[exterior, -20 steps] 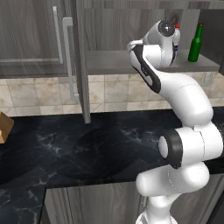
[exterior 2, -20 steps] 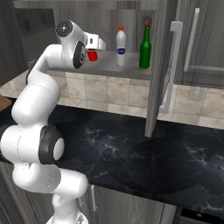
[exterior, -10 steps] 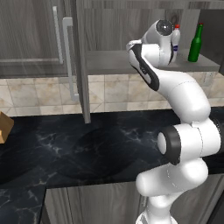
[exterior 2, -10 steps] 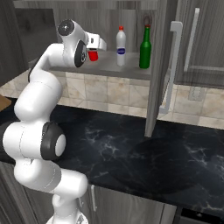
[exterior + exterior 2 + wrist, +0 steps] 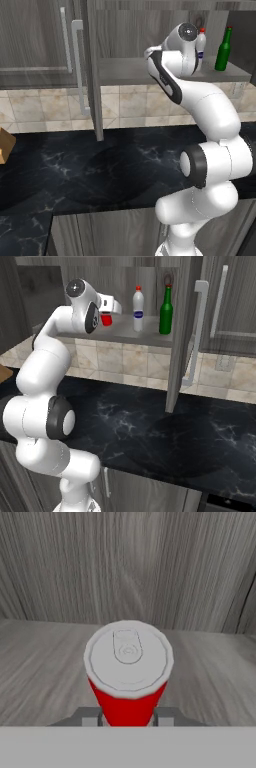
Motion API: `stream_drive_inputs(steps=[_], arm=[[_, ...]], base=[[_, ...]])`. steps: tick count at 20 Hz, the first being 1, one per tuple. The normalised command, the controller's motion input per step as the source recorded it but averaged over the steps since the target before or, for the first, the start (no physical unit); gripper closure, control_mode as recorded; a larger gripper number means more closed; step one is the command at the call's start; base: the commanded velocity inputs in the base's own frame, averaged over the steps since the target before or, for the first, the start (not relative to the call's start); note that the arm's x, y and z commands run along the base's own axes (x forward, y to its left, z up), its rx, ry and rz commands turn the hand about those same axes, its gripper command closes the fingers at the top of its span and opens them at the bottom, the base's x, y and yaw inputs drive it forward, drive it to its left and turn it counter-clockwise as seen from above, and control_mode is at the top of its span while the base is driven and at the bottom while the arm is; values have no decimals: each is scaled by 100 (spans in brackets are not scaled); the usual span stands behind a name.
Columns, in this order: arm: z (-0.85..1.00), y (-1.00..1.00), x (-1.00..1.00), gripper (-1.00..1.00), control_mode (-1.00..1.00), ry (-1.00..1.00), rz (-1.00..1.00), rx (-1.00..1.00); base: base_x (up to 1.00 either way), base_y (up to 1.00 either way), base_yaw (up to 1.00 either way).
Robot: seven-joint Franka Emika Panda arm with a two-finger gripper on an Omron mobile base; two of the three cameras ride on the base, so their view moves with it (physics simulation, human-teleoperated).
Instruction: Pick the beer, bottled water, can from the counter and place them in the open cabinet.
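Red can (image 5: 128, 682) clamped between the closed jaws of the gripper (image 5: 106, 319), held just over the open cabinet (image 5: 125, 336) shelf, bottled water (image 5: 138, 302) and beer (image 5: 166, 303) upright on that shelf to its right, black worktop (image 5: 165, 431) below

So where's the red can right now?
The can is held in the pincer above the open cabinet shelf, left of the bottled water in the right base view.
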Motion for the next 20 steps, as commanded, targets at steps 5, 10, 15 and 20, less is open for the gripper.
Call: stream_drive_inputs(steps=[5,10,15,20], arm=[[-9,0,2,-100,-100,0,0,0],[-2,0,12,-100,-100,0,0,0],[0,0,7,-100,-100,0,0,0],[0,0,-24,-100,-100,0,0,0]], base=[[0,0,0],[0,0,0],[0,0,0],[0,0,0]])
